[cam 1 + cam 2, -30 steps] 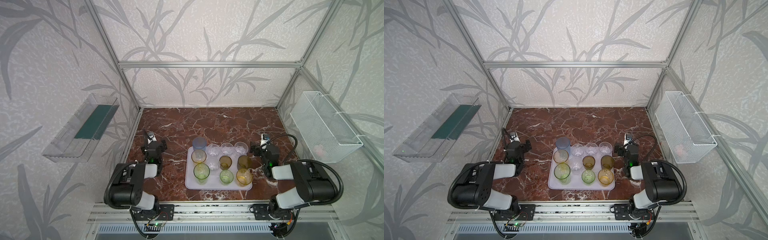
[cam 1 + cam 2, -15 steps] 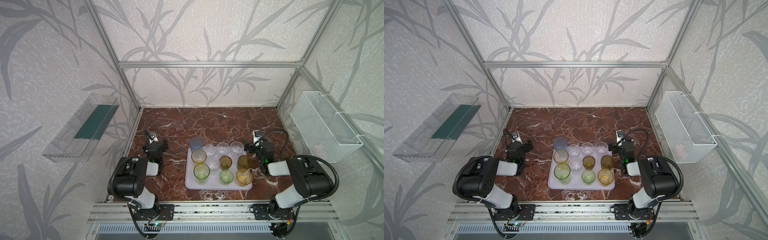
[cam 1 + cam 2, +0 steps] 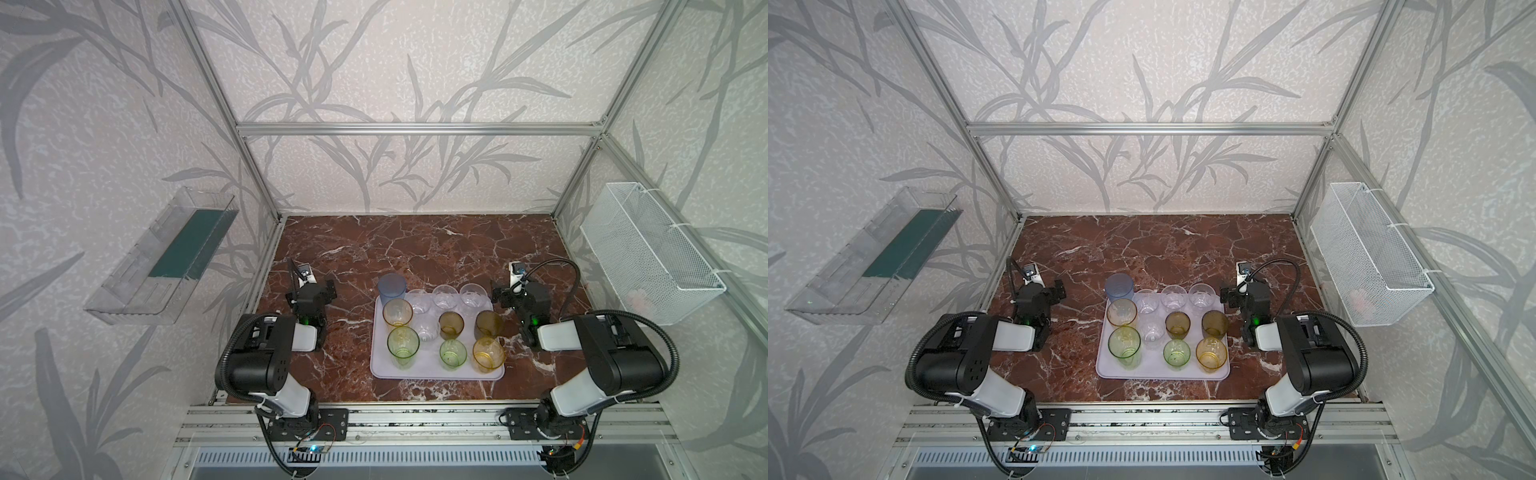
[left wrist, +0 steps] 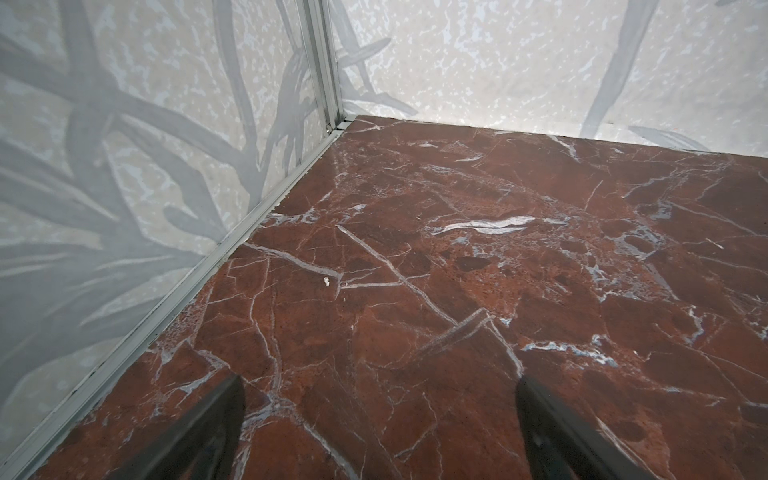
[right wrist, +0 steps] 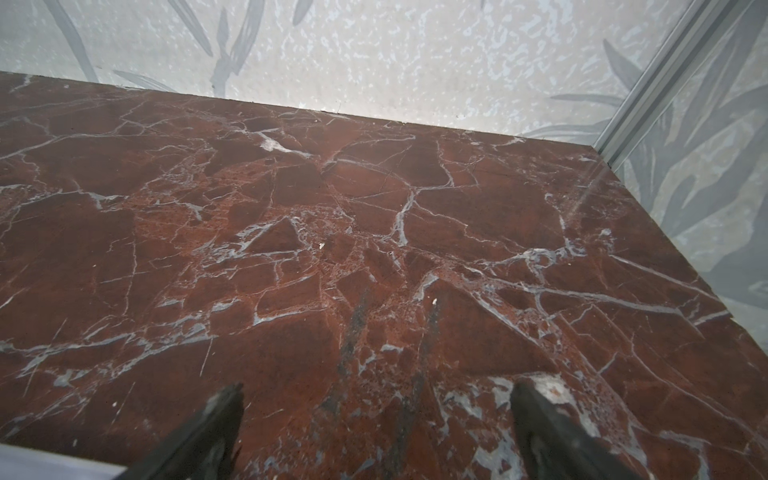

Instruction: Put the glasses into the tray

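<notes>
Left pincer and right pincer are both spread wide, holding nothing. The glasses stand upright in the tray between them. They look light, stiff, slick and breakable, so I'd pinch gently across the wall just under the rim.

The tray lies on the worktop toward its front edge, and the glasses stand in rows in it. The left tool is left of the tray, apart from it. The right tool is just beside its right rear corner.
</notes>
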You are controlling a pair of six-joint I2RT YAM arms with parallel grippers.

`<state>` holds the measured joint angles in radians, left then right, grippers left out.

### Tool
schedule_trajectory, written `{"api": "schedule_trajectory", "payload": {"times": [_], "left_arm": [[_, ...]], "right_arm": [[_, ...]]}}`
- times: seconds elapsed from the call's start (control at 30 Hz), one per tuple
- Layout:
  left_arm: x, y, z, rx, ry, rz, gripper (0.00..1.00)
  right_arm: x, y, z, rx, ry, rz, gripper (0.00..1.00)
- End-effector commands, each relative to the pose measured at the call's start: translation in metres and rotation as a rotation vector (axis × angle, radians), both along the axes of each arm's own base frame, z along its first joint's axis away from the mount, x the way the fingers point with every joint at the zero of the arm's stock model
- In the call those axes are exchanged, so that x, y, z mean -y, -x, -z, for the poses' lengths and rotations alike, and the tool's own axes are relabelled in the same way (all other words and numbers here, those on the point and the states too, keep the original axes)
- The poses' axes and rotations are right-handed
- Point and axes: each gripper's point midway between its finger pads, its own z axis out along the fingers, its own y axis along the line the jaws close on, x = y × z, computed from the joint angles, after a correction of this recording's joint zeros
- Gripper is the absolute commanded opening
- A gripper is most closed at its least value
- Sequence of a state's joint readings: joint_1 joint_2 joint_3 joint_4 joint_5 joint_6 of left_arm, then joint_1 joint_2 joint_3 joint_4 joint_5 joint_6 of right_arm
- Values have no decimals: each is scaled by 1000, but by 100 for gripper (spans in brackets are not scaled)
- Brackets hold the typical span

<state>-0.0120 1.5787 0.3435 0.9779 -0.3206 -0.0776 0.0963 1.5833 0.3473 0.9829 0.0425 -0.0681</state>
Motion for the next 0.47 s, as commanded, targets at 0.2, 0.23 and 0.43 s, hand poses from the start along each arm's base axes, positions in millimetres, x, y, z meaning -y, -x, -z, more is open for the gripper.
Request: {"api": "schedule_trajectory", "payload": {"times": [0.2,0.23,0.43], "left_arm": [[-1,-5,-11,28,-21,-5,99],[-1,-6,-11,29,-21,-5,99],[1,-6,-10,25,-24,3,99]], "right_arm": [[6,-4,-10,41,-15,32,99],[6,-5,-10,41,-15,33,99],[7,-5,-9,38,-13,38,99]]}}
